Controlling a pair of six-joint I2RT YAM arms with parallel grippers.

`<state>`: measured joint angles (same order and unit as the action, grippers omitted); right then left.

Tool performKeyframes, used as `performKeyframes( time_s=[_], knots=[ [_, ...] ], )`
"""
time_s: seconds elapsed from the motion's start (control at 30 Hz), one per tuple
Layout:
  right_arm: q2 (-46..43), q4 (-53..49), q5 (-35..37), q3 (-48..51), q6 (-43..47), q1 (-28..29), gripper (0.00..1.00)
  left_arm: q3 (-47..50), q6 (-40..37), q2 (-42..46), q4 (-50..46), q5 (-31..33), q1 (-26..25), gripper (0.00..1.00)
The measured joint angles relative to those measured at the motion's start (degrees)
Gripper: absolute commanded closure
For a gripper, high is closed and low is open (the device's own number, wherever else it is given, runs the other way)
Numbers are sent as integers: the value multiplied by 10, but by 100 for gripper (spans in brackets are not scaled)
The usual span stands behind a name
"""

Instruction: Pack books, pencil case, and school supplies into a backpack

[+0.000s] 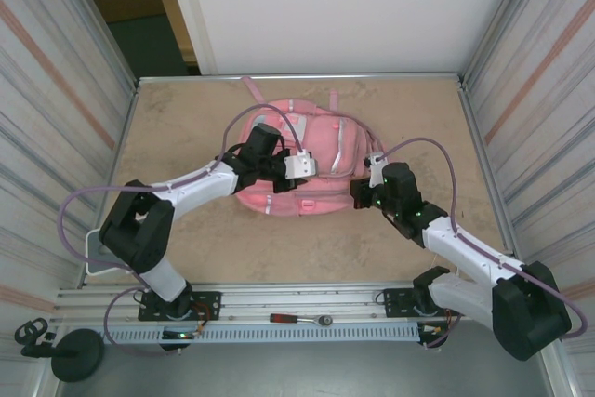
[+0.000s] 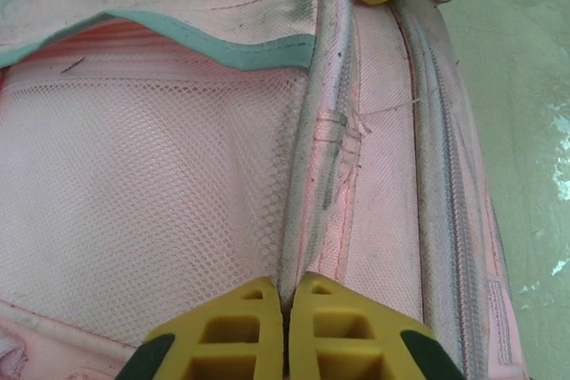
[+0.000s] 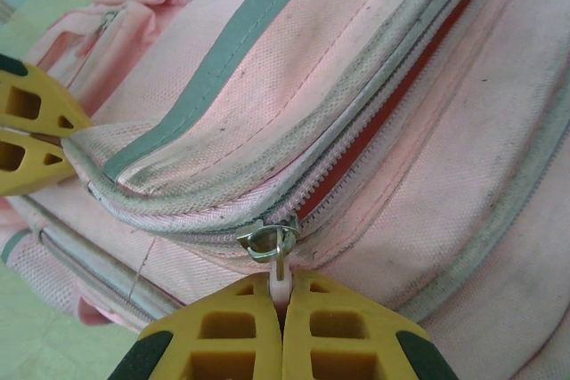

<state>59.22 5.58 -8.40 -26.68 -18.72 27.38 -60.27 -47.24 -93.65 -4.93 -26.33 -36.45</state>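
Two tools (image 2: 284,295) (image 3: 283,289) — bases in view — on backpack (image 1: 325,137)

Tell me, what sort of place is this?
Most likely a robotics test booth, not a home or classroom. A left arm and right arm are bolted to a metal rail at a tan table, panel walls box it in, and a pink backpack lies there.

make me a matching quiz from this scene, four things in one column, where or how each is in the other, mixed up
1 left tool
2 right tool
3 red-handled wrench
4 zip

a on the rail
b shut on the zip pull
c partly open
d shut on the backpack's grey trim

Pairs: 1-d, 2-b, 3-a, 4-c
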Motion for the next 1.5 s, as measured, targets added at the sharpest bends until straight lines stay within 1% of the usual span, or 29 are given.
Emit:
performKeyframes(
  time_s=[0.1, 0.17, 0.27, 0.4, 0.43, 0.5, 0.57, 0.63, 0.7, 0.77, 0.83, 0.9, 1.07, 1.13, 1.23, 1.27, 1.37, 1.43, 1.5],
  knots=[
    [0, -15, -12, -1, -1, 0, 100, 0, -4, 18, -14, 21, -12, 53],
    [0, -21, -20, -3, -1, 1, 100, 0, -6, 33, -16, 39, -28, 46],
    [0, -24, -22, -11, -2, 15, 100, -4, -14, 44, -16, 69, -65, 42],
    [0, -29, -21, -23, -3, 41, 100, -22, -30, 31, -18, 103, -106, 43],
    [0, -30, -22, -25, -3, 48, 100, -30, -34, 23, -18, 111, -111, 44],
    [0, -32, -24, -27, -3, 62, 100, -43, -40, 6, -16, 125, -113, 50],
    [0, -35, -28, -27, -3, 72, 100, -48, -43, -9, -8, 144, -113, 62],
    [0, -41, -28, -27, -3, 73, 100, -47, -47, -17, -7, 149, -112, 73],
    [-1, -46, -23, -27, -3, 71, 100, -46, -52, -19, -6, 148, -113, 86],
    [-7, -49, -19, -27, -3, 67, 100, -42, -54, -19, 2, 138, -111, 94],
    [-18, -60, -17, -27, -3, 57, 100, -29, -53, -12, 18, 123, -106, 98],
    [-28, -67, -21, -28, -2, 42, 100, -10, -54, -1, 40, 104, -97, 100],
    [-31, -85, -29, -38, 2, -29, 100, 50, -56, 46, 66, 43, -56, 100],
    [-22, -83, -45, -45, 4, -37, 100, 68, -57, 61, 69, 25, -40, 99],
    [-2, -72, -66, -55, 4, -37, 100, 91, -57, 82, 76, 5, -18, 97],
    [3, -68, -69, -56, 4, -34, 100, 97, -57, 87, 78, 1, -12, 94],
    [14, -57, -65, -57, 4, -13, 100, 110, -54, 98, 78, -2, -3, 78],
    [20, -54, -58, -57, 4, 2, 100, 120, -39, 109, 77, -1, 1, 63],
    [27, -54, -48, -57, 4, 11, 100, 130, -21, 123, 75, 8, 2, 53]
  ],
)
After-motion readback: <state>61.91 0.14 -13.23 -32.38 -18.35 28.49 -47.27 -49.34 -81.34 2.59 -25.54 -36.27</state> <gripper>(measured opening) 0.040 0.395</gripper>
